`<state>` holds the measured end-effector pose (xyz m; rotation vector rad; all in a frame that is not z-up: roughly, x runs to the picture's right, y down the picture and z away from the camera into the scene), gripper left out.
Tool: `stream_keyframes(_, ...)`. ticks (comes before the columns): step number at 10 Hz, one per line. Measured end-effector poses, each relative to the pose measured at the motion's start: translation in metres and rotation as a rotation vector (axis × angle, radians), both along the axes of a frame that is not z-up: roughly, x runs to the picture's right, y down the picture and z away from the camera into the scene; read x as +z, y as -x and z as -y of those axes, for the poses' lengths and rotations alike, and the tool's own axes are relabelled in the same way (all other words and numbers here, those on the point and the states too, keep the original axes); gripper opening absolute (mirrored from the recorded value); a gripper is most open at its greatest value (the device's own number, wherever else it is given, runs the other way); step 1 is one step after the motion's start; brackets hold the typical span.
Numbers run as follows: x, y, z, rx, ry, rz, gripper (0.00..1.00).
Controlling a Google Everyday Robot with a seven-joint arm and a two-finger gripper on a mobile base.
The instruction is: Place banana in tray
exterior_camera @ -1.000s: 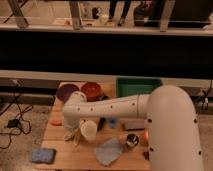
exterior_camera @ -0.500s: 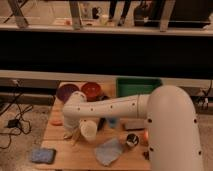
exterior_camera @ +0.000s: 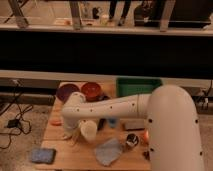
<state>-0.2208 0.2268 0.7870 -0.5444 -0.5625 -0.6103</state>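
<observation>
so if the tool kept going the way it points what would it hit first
Probably the wooden table: the tool points down at its left front part, just left of the white cup. Depth there is unclear.

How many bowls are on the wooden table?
2. The purple bowl sits at the far left corner; the red-brown bowl is just right of it. The arm may hide others. The gripper, shut, is down left of the white cup.

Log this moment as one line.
pincer: shut, low over wooden table front-left, beside white cup | green rectangular plastic tray: rear right, away from pincer | grasp: unclear
</observation>
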Motion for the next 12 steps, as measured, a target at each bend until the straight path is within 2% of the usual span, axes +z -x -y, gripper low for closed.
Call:
stream_keyframes(2, -0.027, 0.015, 0.012, -0.01, -0.048, 0.015, 0.0)
stream_keyframes(4, -0.045, 0.024, 0.018, -0.024, -0.092, 0.027, 0.0)
stream_keyframes(7, -0.063, 0.028, 0.03, -0.026, -0.154, 0.033, 0.0)
stream_keyframes(8, -0.073, 0.028, 0.04, -0.023, -0.187, 0.032, 0.0)
stream_keyframes(12, -0.098, 0.016, 0.064, -0.009, -0.273, 0.013, 0.0)
